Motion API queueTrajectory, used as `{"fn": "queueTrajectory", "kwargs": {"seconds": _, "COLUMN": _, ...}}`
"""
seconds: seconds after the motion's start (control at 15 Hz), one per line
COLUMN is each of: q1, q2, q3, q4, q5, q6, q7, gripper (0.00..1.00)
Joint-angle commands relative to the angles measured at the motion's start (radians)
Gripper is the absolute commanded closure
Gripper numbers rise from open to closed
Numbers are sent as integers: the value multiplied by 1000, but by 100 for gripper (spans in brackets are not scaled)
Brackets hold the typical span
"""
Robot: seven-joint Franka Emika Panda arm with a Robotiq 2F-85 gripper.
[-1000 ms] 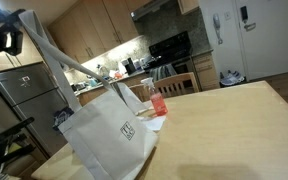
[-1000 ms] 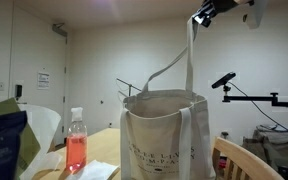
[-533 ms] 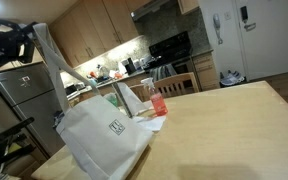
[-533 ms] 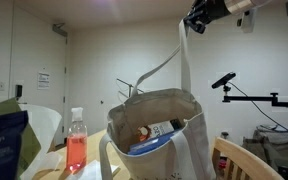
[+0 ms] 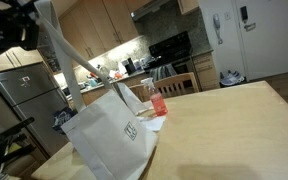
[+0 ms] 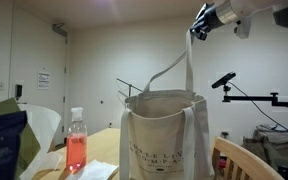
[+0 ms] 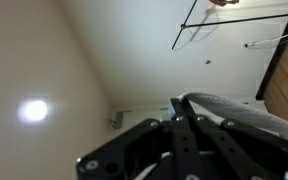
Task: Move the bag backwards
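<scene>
Bag (image 5: 109,135) on table (image 5: 234,128), strap (image 6: 189,60) up to gripper (image 6: 198,24).
Bag sits nr table edge; strap runs from bag top to gripper, high above it. In both exterior views bottle (image 5: 160,102) stands on table beside bag, papers under it. Fridge (image 5: 29,95) & stove (image 5: 174,48) well behind table.

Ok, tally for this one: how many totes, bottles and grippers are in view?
tote: 1
bottle: 1
gripper: 1, shut on the tote's strap
total: 3
</scene>
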Motion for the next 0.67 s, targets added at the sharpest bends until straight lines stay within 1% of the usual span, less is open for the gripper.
{"fn": "queueTrajectory", "kwargs": {"seconds": 0.0, "q1": -37, "q2": -44, "q3": -38, "q4": -18, "q5": -8, "q6": -23, "q7": -20, "gripper": 100}}
{"fn": "queueTrajectory", "kwargs": {"seconds": 0.33, "q1": -65, "q2": -34, "q3": -73, "q4": -10, "q5": 27, "q6": -28, "q7": -4, "gripper": 100}}
{"fn": "queueTrajectory", "kwargs": {"seconds": 0.4, "q1": -57, "q2": -20, "q3": -73, "q4": -8, "q5": 14, "q6": -4, "q7": -3, "gripper": 100}}
{"fn": "queueTrajectory", "kwargs": {"seconds": 0.6, "q1": -56, "q2": -16, "q3": -75, "q4": -8, "q5": 15, "q6": -3, "q7": -3, "gripper": 98}}
